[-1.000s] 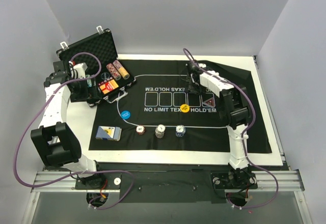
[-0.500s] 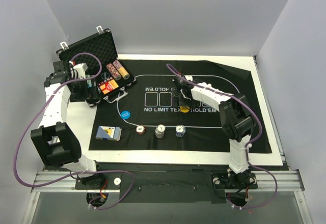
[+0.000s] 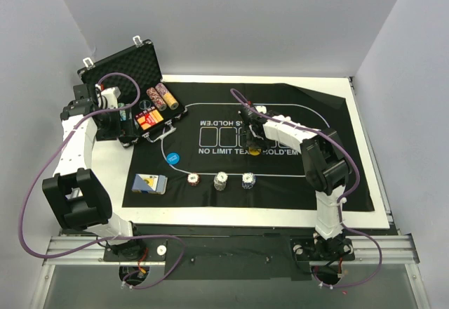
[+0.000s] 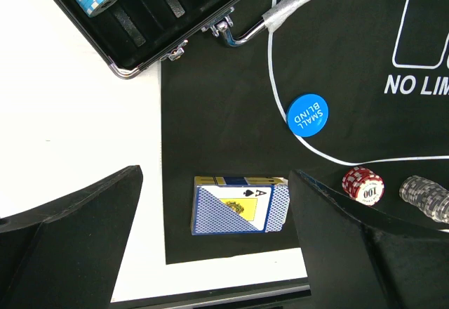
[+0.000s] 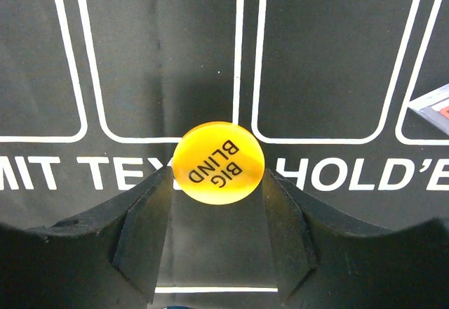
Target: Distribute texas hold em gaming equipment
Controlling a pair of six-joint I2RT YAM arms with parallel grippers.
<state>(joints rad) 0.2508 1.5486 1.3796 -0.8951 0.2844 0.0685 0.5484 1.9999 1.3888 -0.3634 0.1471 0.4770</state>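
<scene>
Three chip stacks (image 3: 221,180) stand in a row near the six o'clock edge of the felt mat (image 3: 323,182), with the blue-backed card deck (image 3: 151,183) at their nine o'clock. The blue Small Blind button (image 3: 172,158) lies at the deck's one o'clock. The left gripper (image 4: 216,175) hangs over the deck, spread wide and holding nothing. Farther in, at mat centre, the yellow Big Blind button (image 5: 219,162) lies on the printed lettering. The right gripper (image 5: 219,182) is half closed around it, and its fingers (image 5: 144,218) seem to press the rim from both sides. At ten o'clock, the open case (image 3: 126,67) holds more chips.
</scene>
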